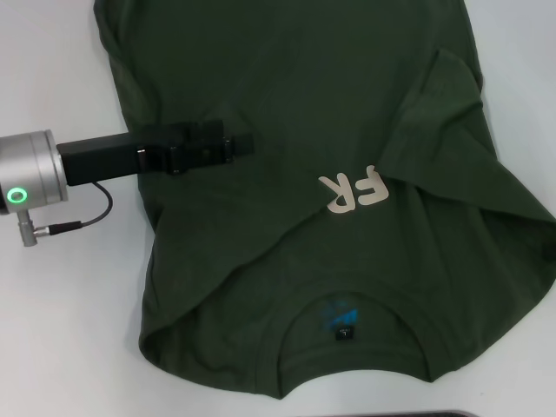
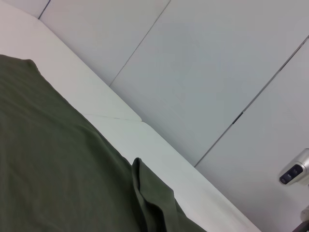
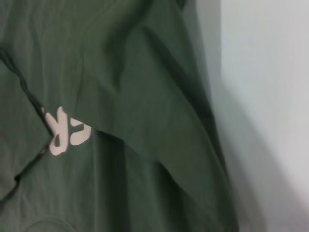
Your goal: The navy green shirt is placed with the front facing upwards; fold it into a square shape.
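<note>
The navy green shirt [image 1: 304, 217] lies collar-near on the table [image 1: 61, 330], its right side folded over the lettering. The left gripper [image 1: 241, 146] rests on it; whether it pinches cloth, I cannot tell. Dragging could bunch the fold beyond the gripper.

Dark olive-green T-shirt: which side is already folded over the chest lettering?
The robot's right side of the dark olive-green cotton T-shirt: its flap covers part of the cream lettering. The other side lies flat under the left gripper.
</note>
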You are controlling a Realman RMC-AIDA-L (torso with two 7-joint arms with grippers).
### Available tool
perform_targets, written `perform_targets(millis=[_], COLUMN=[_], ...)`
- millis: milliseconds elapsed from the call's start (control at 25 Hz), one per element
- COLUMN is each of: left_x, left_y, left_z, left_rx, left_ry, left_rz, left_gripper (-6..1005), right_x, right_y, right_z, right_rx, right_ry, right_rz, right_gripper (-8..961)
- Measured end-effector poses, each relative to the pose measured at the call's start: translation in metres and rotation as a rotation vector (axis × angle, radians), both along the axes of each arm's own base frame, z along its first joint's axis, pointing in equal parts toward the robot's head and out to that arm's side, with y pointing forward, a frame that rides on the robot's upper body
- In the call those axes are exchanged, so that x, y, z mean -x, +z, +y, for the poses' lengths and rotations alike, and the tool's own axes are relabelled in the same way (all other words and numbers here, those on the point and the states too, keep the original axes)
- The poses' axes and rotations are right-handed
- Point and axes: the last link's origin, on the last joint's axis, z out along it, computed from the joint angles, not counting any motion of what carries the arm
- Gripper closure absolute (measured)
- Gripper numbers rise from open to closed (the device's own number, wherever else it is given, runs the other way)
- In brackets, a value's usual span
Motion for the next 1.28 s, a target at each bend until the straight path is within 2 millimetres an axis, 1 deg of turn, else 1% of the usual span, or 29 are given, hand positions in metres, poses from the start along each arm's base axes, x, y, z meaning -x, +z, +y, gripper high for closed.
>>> perform_targets(millis=[120,280,320,480,520,640,800,1000,1280], left_x=[0.001,0.007,0.007,0.018,0.018,0.035,0.045,0.053,0.057], left_y=[0.002,0.012,0.012,0.027,0.027,0.032,0.035,0.036,0.039], left_z=[-0.001,-0.013,-0.013,-0.031,-0.031,-0.045,-0.053,-0.060,-0.062], left_rx=[0.003,0.055,0.055,0.117,0.117,0.182,0.215,0.290,0.379], left_ry=[0.000,-0.025,-0.025,-0.006,-0.006,0.080,0.138,0.208,0.289], left_rz=[-0.001,-0.017,-0.017,-0.052,-0.052,-0.027,-0.013,0.020,0.053], left_gripper=[114,114,114,114,114,114,114,114,115], right_x=[0.001,0.001,0.001,0.002,0.002,0.001,0.000,0.000,0.000], right_y=[0.000,-0.003,-0.003,-0.002,-0.002,-0.003,-0.006,-0.006,-0.006], right_z=[-0.001,-0.003,-0.003,-0.003,-0.003,-0.006,-0.008,-0.009,-0.009], right_rx=[-0.016,-0.039,-0.046,-0.080,-0.081,-0.078,-0.076,-0.083,-0.082], right_ry=[0.022,0.059,0.068,0.096,0.099,0.109,0.117,0.130,0.146], right_rz=[0.027,0.059,0.066,0.100,0.102,0.103,0.108,0.109,0.109], right_gripper=[917,917,917,918,918,917,917,917,918])
